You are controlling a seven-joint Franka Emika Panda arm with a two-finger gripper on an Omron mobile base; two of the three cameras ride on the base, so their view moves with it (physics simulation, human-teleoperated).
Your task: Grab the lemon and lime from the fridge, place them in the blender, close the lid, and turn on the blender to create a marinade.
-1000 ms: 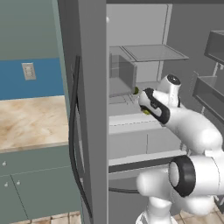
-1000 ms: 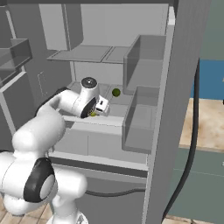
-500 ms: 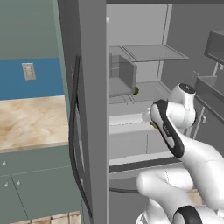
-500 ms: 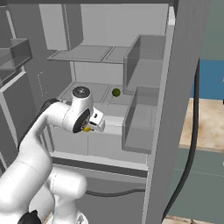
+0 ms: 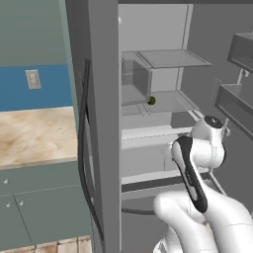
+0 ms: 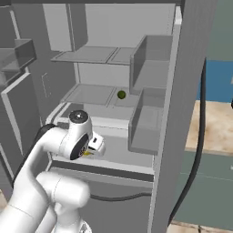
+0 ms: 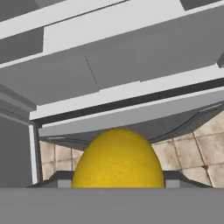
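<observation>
One lemon (image 7: 117,159) pinched in the gripper (image 6: 93,148).
Jaws press on the yellow fruit's sides, held in front of the open fridge (image 6: 150,113); the lime (image 6: 121,94) sits on a shelf.

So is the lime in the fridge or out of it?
In. The lime sits on a shelf inside the open fridge; the gripper, lower down, holds the lemon.

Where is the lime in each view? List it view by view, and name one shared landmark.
Left base view: the lime is above centre, on the middle shelf.
Right base view: just above centre, on the same shelf.
Hand view: it is out of view, with the lemon at bottom centre.
Shared landmark in the base views: the black door seal.
</observation>
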